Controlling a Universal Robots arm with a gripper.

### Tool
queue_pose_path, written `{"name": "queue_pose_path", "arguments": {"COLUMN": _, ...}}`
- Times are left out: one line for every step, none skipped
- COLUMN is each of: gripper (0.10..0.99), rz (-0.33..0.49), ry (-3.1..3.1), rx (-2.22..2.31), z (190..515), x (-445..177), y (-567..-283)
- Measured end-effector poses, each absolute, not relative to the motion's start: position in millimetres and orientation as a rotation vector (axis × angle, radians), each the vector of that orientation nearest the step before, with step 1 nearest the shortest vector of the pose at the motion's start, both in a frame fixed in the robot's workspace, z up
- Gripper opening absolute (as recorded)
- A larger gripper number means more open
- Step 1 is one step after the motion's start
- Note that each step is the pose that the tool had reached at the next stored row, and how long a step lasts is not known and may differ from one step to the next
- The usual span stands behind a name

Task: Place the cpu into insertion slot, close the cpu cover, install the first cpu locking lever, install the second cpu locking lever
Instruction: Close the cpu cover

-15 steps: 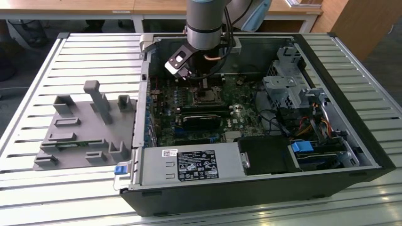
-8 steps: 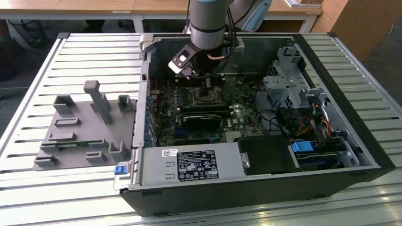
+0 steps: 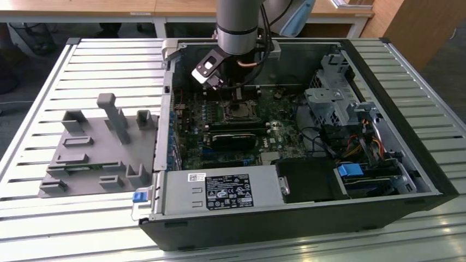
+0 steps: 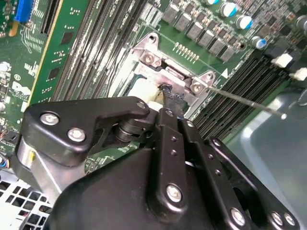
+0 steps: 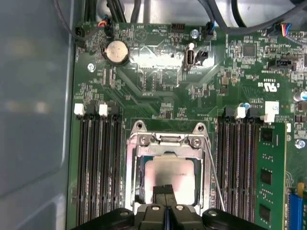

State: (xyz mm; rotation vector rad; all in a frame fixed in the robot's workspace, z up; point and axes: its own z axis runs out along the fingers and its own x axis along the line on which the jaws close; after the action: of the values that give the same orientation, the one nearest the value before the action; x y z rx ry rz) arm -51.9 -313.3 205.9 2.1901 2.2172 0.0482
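Open computer case point(image 3: 291, 232) sat on a slatted table point(image 3: 80, 224), green board point(image 5: 158, 62) inside it, my gripper point(image 5: 164, 191) hung over the socket point(image 5: 131, 167), fingers pressed together on nothing I could see, cover point(image 5: 165, 151) lay down, chip point(image 5: 170, 170) sat in its window, thin lever point(image 5: 214, 177) slanted just beside.

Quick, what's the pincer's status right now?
The pincer is shut, with nothing seen between its tips, which sit over the cpu.
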Motion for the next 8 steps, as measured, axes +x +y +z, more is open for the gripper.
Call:
{"name": "queue_pose_path", "arguments": {"gripper": 0.106, "rz": 0.050, "ry": 2.217, "rx": 2.189, "z": 205.7, "x": -53.4, "y": -313.3}}
{"name": "queue_pose_path", "arguments": {"gripper": 0.106, "rz": 0.052, "ry": 2.217, "rx": 2.187, "z": 205.5, "x": -54.8, "y": -313.4}}
{"name": "queue_pose_path", "arguments": {"gripper": 0.106, "rz": 0.054, "ry": 2.217, "rx": 2.185, "z": 205.2, "x": -55.2, "y": -313.8}}
{"name": "queue_pose_path", "arguments": {"gripper": 0.106, "rz": 0.054, "ry": 2.217, "rx": 2.185, "z": 204.8, "x": -55.2, "y": -314.9}}
{"name": "queue_pose_path", "arguments": {"gripper": 0.106, "rz": 0.054, "ry": 2.217, "rx": 2.184, "z": 204.2, "x": -55.2, "y": -315.9}}
{"name": "queue_pose_path", "arguments": {"gripper": 0.106, "rz": 0.054, "ry": 2.217, "rx": 2.184, "z": 203.6, "x": -55.2, "y": -316.4}}
{"name": "queue_pose_path", "arguments": {"gripper": 0.106, "rz": 0.054, "ry": 2.217, "rx": 2.184, "z": 203.1, "x": -55.2, "y": -316.6}}
{"name": "queue_pose_path", "arguments": {"gripper": 0.106, "rz": 0.054, "ry": 2.217, "rx": 2.184, "z": 202.8, "x": -55.2, "y": -316.6}}
